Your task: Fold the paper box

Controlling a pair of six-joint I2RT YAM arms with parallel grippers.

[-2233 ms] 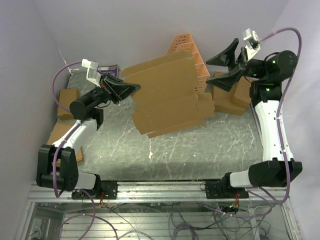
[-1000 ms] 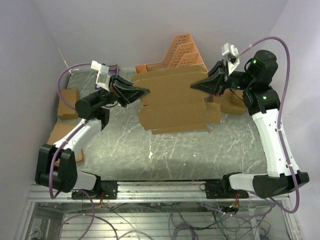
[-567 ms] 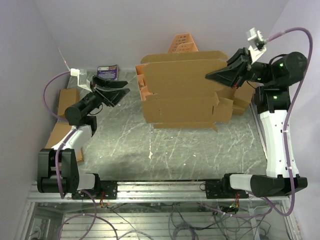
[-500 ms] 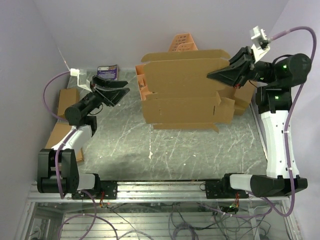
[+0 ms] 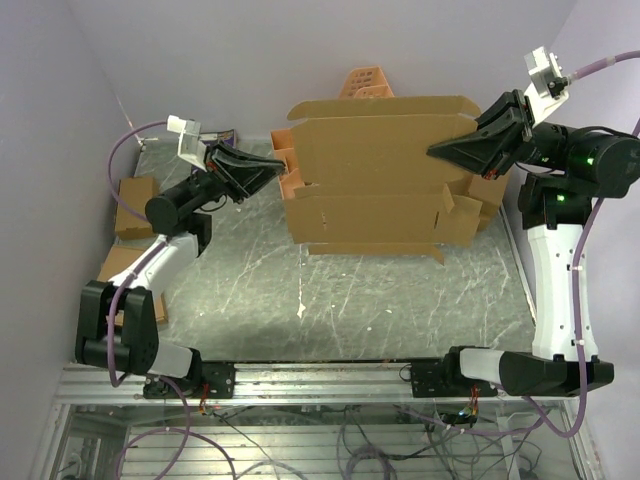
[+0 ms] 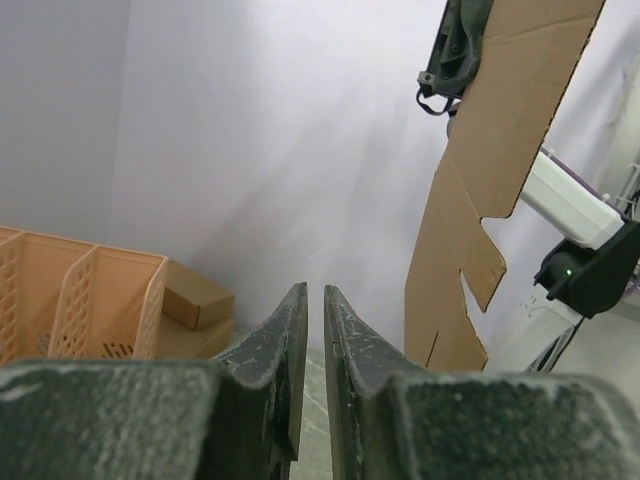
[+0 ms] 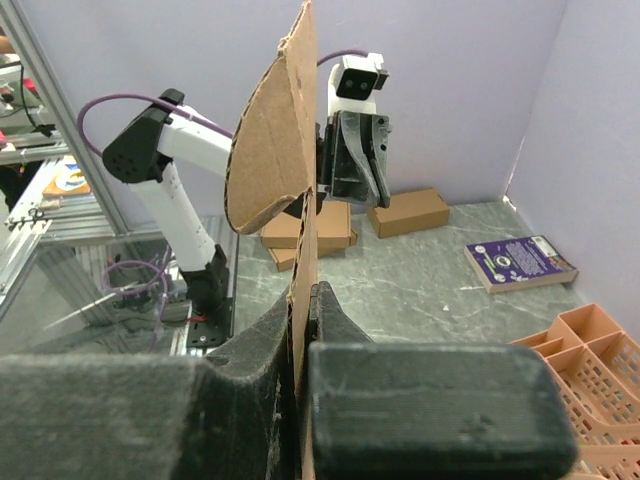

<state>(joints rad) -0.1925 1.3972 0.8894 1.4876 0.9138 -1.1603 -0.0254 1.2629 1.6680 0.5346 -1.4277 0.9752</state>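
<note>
Since the earlier frames the left tool (image 5: 266, 172) has let go of the brown die-cut cardboard sheet (image 5: 380, 165), drawn back, and swung in again toward its left edge, while the right arm has carried the sheet up and to the right. The sheet now hangs clear of the grey bench (image 5: 330, 290), broad face toward the overhead camera, in front of the orange plastic lattice rack (image 5: 362, 82). Right tool (image 5: 447, 152): clamped on the sheet's right edge; the right wrist view shows the cardboard edge-on, pinched between both fingers. Left tool: jaws a narrow slit apart with nothing between them, tips just beside the left edge, not touching; in the left wrist view the sheet (image 6: 490, 170) stands off to the right. Judged step: re-gripping before the first fold, since the panels are not yet bent and no wall is raised. Next move likely calls for the left jaws to spread, take a side flap, and bend it along a crease while the right tool holds the sheet steady.
</note>
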